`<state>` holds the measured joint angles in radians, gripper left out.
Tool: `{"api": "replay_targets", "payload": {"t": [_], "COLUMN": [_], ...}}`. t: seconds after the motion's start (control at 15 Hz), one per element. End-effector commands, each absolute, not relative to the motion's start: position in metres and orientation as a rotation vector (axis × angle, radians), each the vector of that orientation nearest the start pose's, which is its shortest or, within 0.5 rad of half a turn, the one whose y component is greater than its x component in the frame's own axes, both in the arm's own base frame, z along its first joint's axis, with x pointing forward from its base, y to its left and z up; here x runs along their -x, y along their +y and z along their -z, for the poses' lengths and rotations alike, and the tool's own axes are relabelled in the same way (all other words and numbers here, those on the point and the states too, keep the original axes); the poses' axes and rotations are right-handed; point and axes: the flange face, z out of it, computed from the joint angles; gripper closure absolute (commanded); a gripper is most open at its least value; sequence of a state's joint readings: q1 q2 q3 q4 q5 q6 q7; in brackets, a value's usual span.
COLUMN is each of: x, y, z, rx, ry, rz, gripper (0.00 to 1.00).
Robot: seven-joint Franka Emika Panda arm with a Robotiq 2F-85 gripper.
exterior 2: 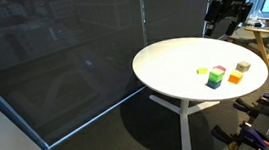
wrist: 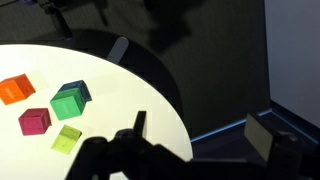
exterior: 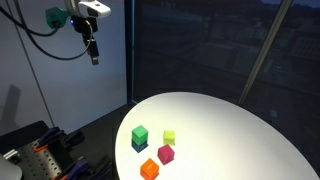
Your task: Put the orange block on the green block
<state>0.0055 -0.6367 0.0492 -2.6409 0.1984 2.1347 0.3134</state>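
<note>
Orange block (exterior: 149,170): bright orange cube near teal-based bright green cube (exterior: 140,137) on your round white tabletop (exterior: 230,120).
Fingers (wrist: 262,137): spread apart, empty, high up, off to the side of the table.

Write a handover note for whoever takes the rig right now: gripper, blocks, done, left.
Gripper: looks open, holds nothing, high up and off to the side of the white table.
Orange block: on the table near its edge, standing alone.
Green block: on the teal block, top free, apart from the orange one.
Magenta block and yellow-green block sit close by; do not mix them up.
Done: nothing yet.
Left: descend, grasp orange, lift, set on green, release.
</note>
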Motion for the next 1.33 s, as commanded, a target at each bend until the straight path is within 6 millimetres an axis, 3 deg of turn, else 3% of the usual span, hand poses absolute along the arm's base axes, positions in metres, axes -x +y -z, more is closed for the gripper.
{"api": "replay_targets", "payload": {"t": [0.0,0.73,1.27], "x": [-0.381,-0.410,-0.420], "y": [0.009,-0.055,-0.096], "z": [-0.465,-0.470,-0.450], "rx": [2.851,2.800,2.793], "ry": [0.665,0.960,1.089], "rz": [0.168,0.279,0.322], "gripper": [0.00,0.00,0.00]}}
